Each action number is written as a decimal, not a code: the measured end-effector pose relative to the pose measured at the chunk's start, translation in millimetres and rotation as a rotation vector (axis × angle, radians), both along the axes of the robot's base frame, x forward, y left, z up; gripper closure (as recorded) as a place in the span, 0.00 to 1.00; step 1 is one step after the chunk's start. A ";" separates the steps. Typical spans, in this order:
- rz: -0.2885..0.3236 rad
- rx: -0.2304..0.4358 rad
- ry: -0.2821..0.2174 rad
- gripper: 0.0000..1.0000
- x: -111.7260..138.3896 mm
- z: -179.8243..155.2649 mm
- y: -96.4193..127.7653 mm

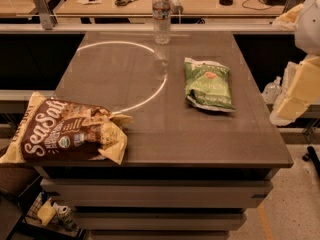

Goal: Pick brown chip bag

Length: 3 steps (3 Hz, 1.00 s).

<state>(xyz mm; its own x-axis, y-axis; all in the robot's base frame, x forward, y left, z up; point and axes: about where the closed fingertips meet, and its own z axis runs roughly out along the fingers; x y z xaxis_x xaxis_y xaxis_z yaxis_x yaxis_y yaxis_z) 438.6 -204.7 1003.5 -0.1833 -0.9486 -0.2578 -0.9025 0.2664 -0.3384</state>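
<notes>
The brown chip bag [65, 133], dark brown with cream-yellow edges and white "Sea Salt" lettering, lies flat at the front left corner of the grey-brown table [200, 134], partly overhanging the left edge. A smaller green chip bag [208, 84] lies right of the table's centre. My arm shows as pale cream blocks at the right edge of the camera view, beyond the table's right side. My gripper [292, 101] is there, far to the right of the brown bag and holding nothing that I can see.
A clear water bottle [161, 15] stands at the table's far edge. A bright ring of light [150, 91] lies on the tabletop. A bench behind holds scissors [127, 1] and small items. Clutter sits on the floor at lower left.
</notes>
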 end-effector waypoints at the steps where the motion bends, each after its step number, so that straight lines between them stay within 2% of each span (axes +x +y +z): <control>1: 0.080 0.071 -0.018 0.00 10.1 -5.3 26.1; 3: 0.298 0.277 0.006 0.00 24.0 -38.8 130.7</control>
